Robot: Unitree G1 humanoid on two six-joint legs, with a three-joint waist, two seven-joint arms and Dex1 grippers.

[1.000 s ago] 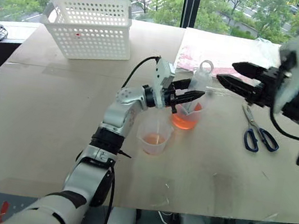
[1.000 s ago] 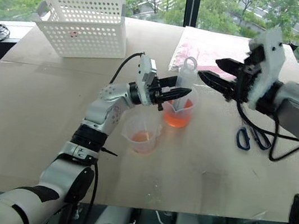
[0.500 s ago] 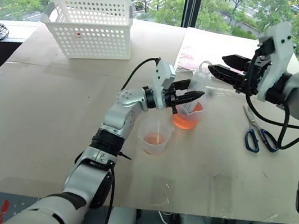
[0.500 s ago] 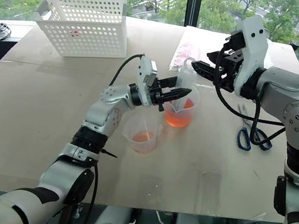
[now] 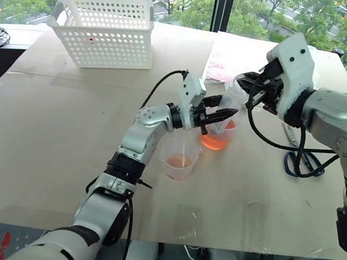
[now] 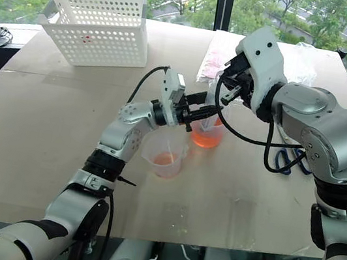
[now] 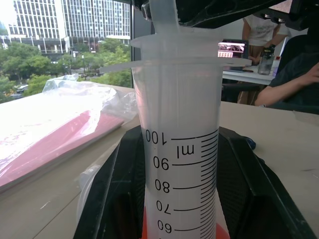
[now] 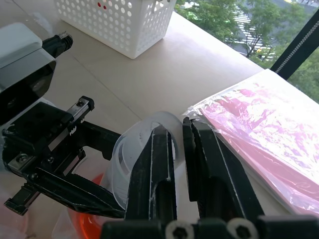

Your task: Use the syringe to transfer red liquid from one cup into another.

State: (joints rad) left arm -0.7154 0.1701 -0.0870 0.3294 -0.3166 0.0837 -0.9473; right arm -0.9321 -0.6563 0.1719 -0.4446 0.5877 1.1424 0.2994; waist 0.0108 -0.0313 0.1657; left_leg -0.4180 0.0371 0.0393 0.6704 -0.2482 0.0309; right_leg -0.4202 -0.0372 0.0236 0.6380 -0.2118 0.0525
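Clear plastic, the syringe stands upright in the taller cup of red liquid, its tip hidden. The left pincer clamps its barrel; the right pincer is closed on the thumb loop, mostly covering it.

The syringe tip is hidden in the red liquid. The right arm covers part of the scissors. A person is cut off at the edge.
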